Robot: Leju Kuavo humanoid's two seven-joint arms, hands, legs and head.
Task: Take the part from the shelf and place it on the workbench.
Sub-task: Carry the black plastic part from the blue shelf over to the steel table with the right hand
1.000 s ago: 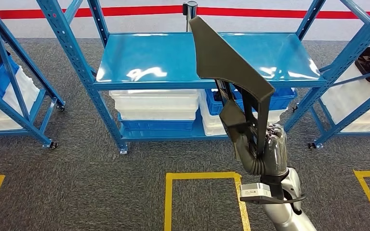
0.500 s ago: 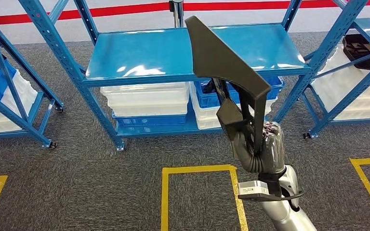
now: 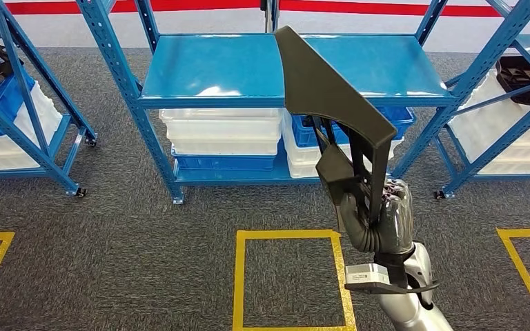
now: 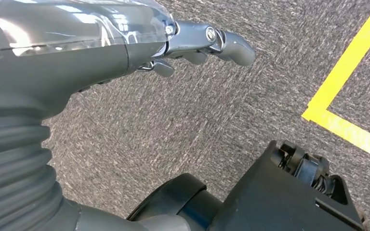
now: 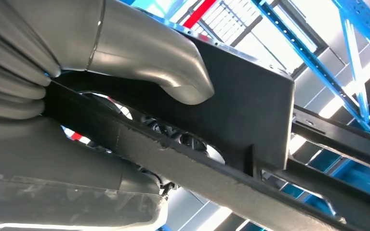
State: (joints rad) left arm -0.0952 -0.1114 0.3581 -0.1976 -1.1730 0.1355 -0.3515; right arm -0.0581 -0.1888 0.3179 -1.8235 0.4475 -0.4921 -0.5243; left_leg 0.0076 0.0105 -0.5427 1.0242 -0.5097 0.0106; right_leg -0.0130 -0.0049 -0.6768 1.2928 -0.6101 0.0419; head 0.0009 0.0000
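Note:
A large dark grey part (image 3: 324, 89), a flat angular panel with a ribbed stem, stands upright in front of me. My right hand (image 3: 381, 219) grips its lower stem, well above the floor. The right wrist view shows the part (image 5: 255, 110) close up, with the hand (image 5: 139, 53) wrapped around its bar. Behind the part stands the blue shelf (image 3: 207, 69), whose top board is bare. My left hand (image 4: 125, 43) hangs over the carpet with its fingers apart and holds nothing.
White and blue bins (image 3: 224, 134) sit on the shelf's lower level. More blue racks stand at the left (image 3: 14, 103) and the right (image 3: 504, 103). Yellow tape squares (image 3: 286, 238) mark the grey carpet. A red line (image 3: 386, 8) runs across the white wall behind the shelf.
The whole picture has shifted sideways and back, so the camera has moved. The right hand keeps the same hold on the part.

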